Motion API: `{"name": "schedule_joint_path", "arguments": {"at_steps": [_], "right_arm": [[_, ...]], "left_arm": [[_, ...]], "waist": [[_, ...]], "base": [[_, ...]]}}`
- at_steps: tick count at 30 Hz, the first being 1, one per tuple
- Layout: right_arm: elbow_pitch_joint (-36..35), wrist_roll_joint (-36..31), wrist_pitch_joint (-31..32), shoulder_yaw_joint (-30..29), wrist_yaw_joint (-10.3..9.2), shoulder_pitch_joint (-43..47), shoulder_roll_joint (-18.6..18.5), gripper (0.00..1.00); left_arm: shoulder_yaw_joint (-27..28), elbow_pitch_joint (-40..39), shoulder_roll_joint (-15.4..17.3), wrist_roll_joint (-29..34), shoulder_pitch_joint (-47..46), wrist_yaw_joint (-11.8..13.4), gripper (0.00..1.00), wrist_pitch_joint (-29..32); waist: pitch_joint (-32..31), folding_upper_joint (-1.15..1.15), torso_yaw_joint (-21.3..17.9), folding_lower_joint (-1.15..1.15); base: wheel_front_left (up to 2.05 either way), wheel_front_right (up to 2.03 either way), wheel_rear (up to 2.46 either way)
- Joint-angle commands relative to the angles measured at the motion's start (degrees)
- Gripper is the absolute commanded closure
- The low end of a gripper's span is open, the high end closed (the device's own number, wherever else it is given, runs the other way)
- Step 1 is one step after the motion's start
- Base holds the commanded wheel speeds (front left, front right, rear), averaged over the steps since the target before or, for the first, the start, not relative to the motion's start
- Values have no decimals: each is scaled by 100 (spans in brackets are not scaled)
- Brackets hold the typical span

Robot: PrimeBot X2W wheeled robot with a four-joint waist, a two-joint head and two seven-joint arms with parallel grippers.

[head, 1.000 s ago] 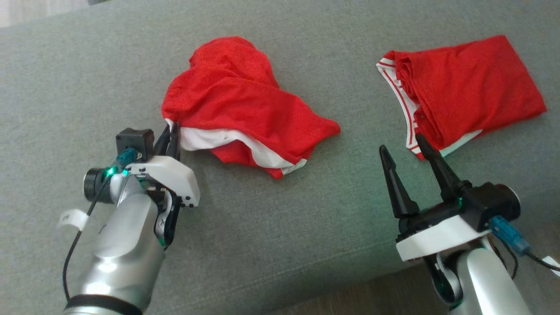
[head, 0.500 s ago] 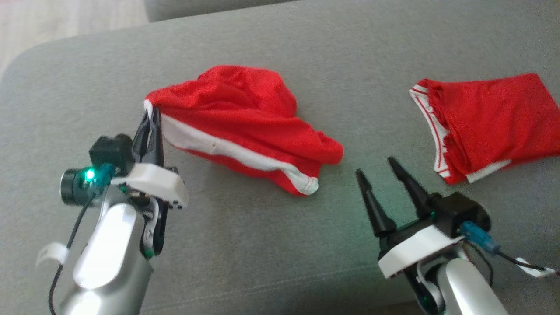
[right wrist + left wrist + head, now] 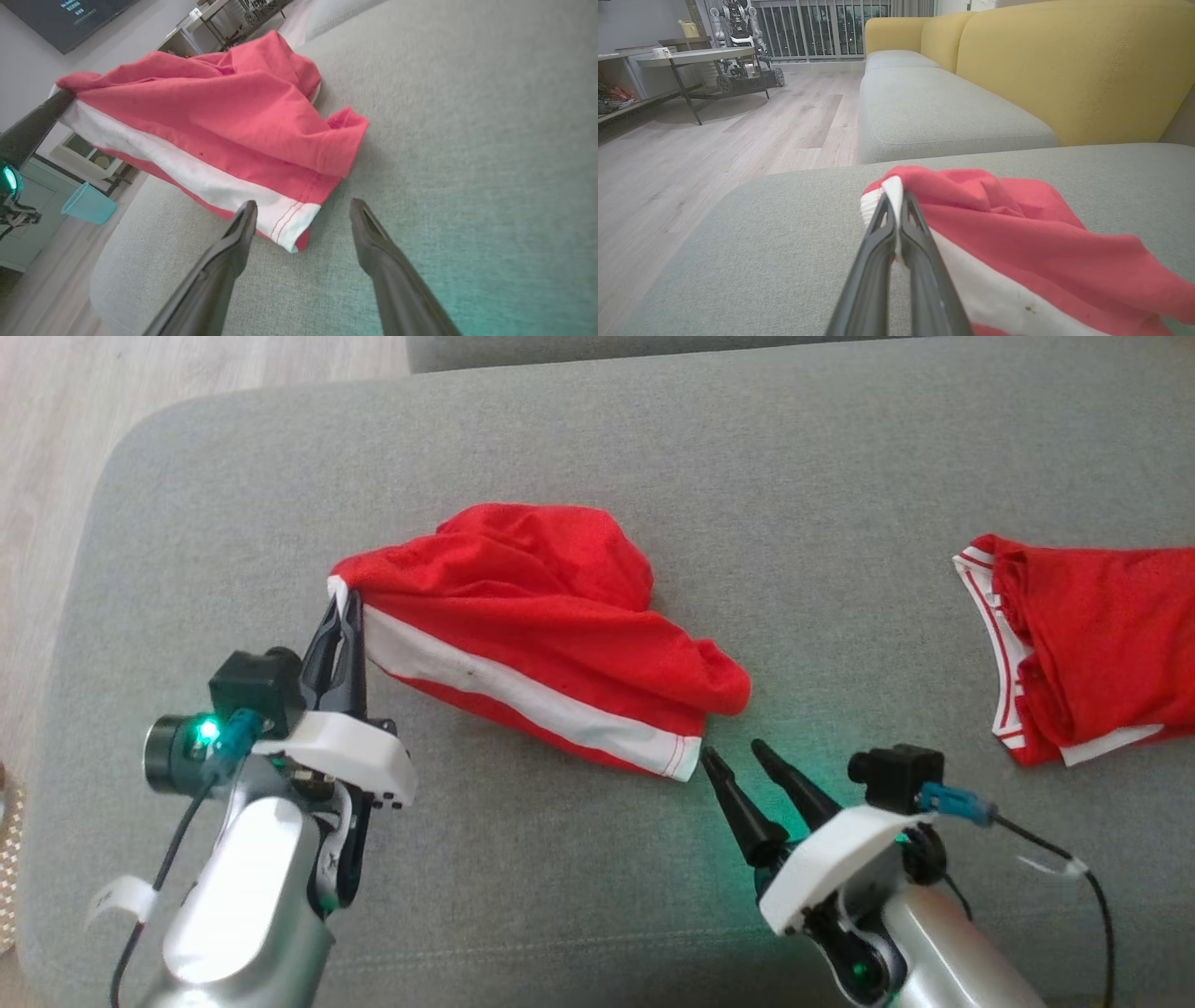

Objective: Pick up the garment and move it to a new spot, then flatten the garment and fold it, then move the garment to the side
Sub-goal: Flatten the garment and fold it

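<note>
Left claw pinches a white-banded corner of the red garment; right claw (jaws wide) sits beside another corner.

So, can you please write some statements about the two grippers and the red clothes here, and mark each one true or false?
1. The left gripper is shut on a white-edged corner of the red garment. True.
2. The right gripper is shut on the other corner of that garment. False: its jaws stand open and hold nothing, with the tips close to the white hem corner.
3. A second red garment lies further to the robot's right. True.
4. Both garments are on a wooden floor. False: they are on the grey cushion.
</note>
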Motion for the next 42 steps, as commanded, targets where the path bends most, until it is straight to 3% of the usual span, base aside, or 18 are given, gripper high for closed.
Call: {"name": "schedule_joint_path", "arguments": {"at_steps": [1,9,18,19,20,21,27,31,34,35,38,42], "right_arm": [[-94,107,0,156,-2,-209,16,0],[1085,1223,6,804,-2,-881,16,0],[1682,2016,-352,1639,-2,-1383,16,0],[1731,2071,-395,1720,-2,-1430,16,28],[1775,2124,-437,1795,-2,-1474,16,91],[1818,2160,-495,1863,-2,-1521,16,100],[2110,1983,-846,2098,-2,-1764,16,100],[2289,1395,-944,1935,-2,-1890,16,100],[2062,505,-952,1262,-2,-1983,15,100],[1681,-238,-953,725,-2,-1907,2,100],[856,-1338,-954,-4,-2,-1668,-15,100],[-46,-2178,-954,-537,-2,-1404,-10,100]], "left_arm": [[178,-207,127,15,-160,45,100,5],[102,-231,107,-4,-186,53,100,27],[35,-235,90,-35,-193,70,100,29],[32,-233,93,-40,-192,71,100,30],[28,-232,97,-44,-192,74,100,32],[25,-232,101,-47,-192,78,100,34],[37,-222,158,-85,-166,103,100,69],[84,-249,190,-196,-88,95,100,140],[141,-355,201,-365,-2,46,100,266],[173,-478,201,-491,41,2,100,386],[254,-729,143,-763,89,-56,100,599],[356,-1030,71,-1078,122,-94,100,867]], "waist": [[10,0,11,0],[56,0,101,0],[79,0,180,0],[81,0,181,0],[85,0,181,0],[87,0,178,0],[-1,0,137,0],[-163,0,70,0],[-321,0,-8,0],[-439,0,-56,0],[-636,0,-110,0],[-840,0,-159,0]], "base": [[0,0,0],[0,0,0],[0,0,0],[0,0,0],[0,0,0],[0,0,0],[0,0,0],[0,0,0],[0,0,0],[0,0,0],[0,0,0],[0,0,0]]}}
